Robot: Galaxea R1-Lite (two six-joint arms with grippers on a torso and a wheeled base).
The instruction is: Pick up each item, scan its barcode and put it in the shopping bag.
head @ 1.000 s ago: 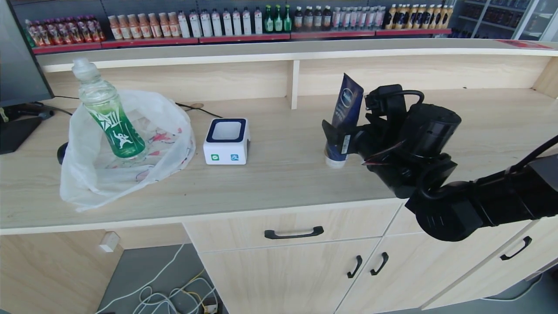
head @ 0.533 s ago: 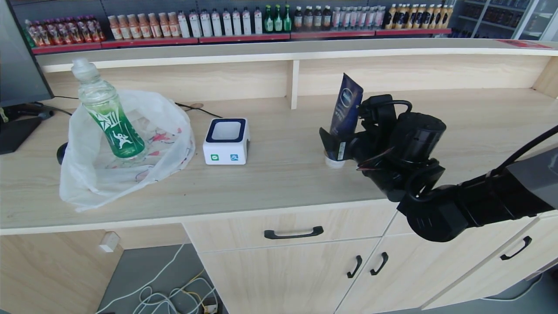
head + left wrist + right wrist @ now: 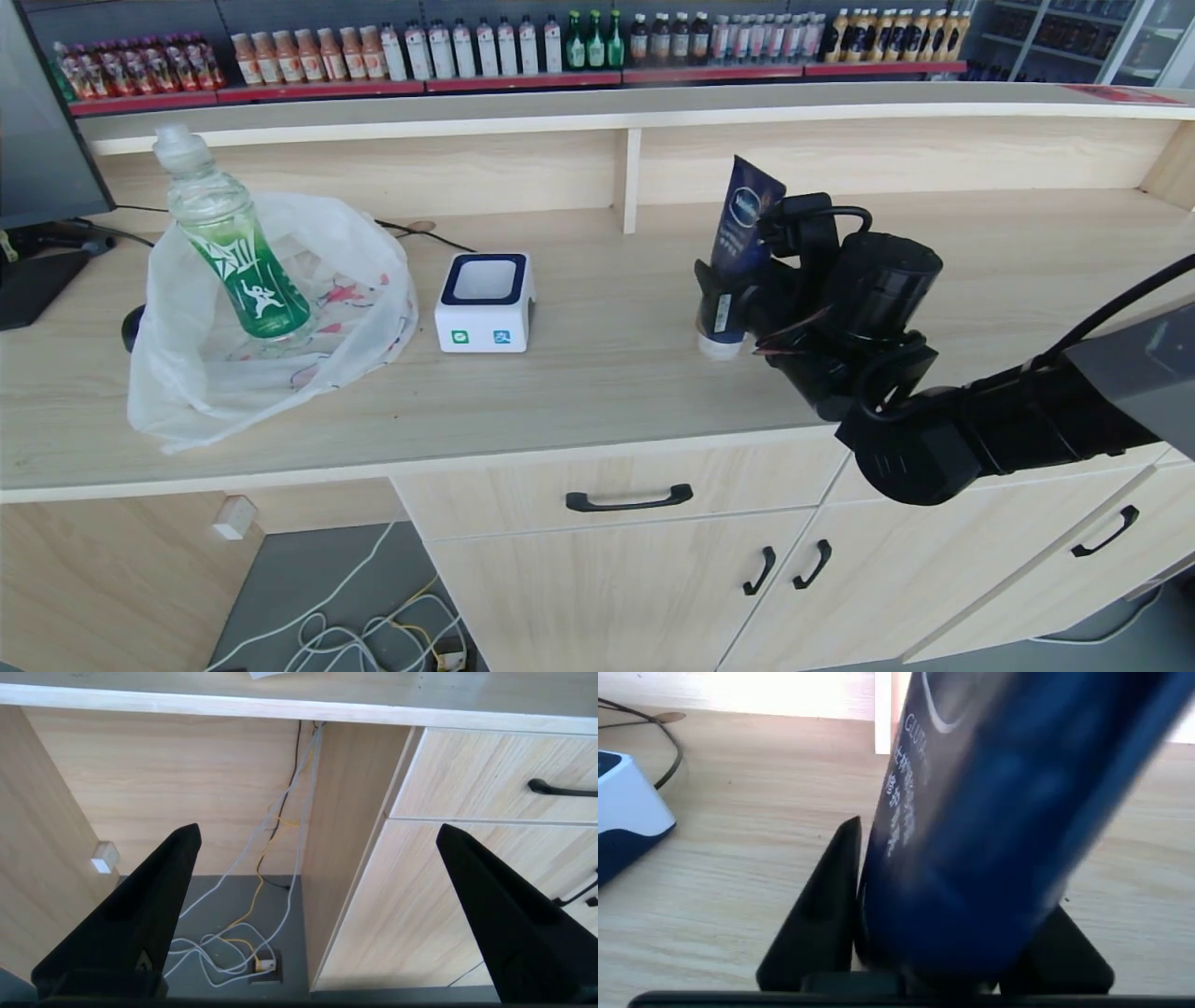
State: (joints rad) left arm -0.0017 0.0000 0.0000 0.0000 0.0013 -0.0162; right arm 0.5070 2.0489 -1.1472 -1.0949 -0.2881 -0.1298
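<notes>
A dark blue tube (image 3: 744,213) stands on its white cap on the wooden counter (image 3: 607,373), right of centre. My right gripper (image 3: 730,306) is closing on the blue tube's lower part, one finger on each side. In the right wrist view the blue tube (image 3: 999,812) sits between the black fingers (image 3: 822,917). A white scanner (image 3: 485,301) with a dark-rimmed top sits mid-counter. At the left lies a white shopping bag (image 3: 364,308) holding an upright green bottle (image 3: 238,252). My left gripper (image 3: 313,924) hangs open at about counter height, facing the cabinet front.
A raised back ledge with a vertical divider (image 3: 632,168) runs behind the tube. A monitor (image 3: 42,121) and cables stand at the far left. The scanner's corner (image 3: 621,803) appears in the right wrist view. Drawers and cables (image 3: 252,943) lie below the counter.
My right gripper has pushed in around the blue tube and its fingers are closing on the tube's lower part. The tube still stands at about the same spot.
</notes>
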